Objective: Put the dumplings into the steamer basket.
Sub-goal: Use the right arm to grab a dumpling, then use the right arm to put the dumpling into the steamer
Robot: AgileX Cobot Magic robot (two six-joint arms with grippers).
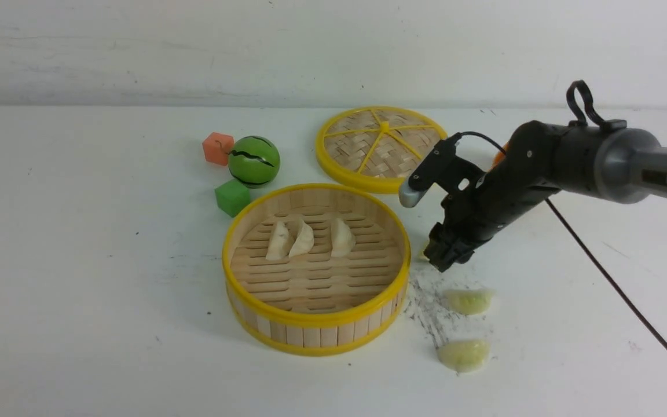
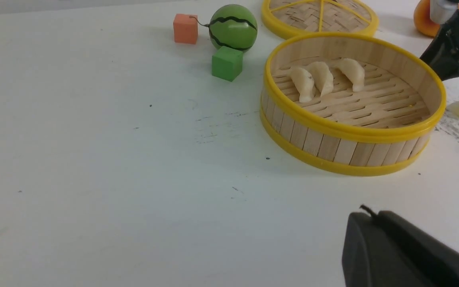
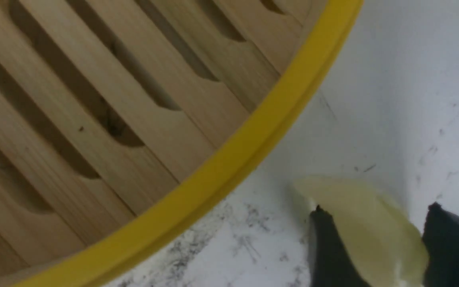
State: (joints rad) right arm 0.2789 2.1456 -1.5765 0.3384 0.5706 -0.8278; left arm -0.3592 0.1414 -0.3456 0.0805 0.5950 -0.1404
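Right pincer [image 1: 448, 255] is down at the table [image 1: 79, 289], just beside the right rim of the steamer basket [image 1: 316, 317]. In the right wrist view one green dumpling [image 3: 365, 223] lies on the table between its fingers [image 3: 329, 255]. Both dark tips sit right against its sides, so the gap is narrow (I can't tell whether it's actually pinched or only flanked). Two more green dumplings [image 1: 468, 301] [image 1: 464, 354] lie on the table nearer me, apart from the pincer. Three white dumplings [image 1: 278, 240] [image 1: 303, 238] [image 1: 342, 236] sit side by side on the basket floor, toward its far side. Left pincer [image 2: 389, 247] is closed; only a dark edge of it shows in its own wrist view.
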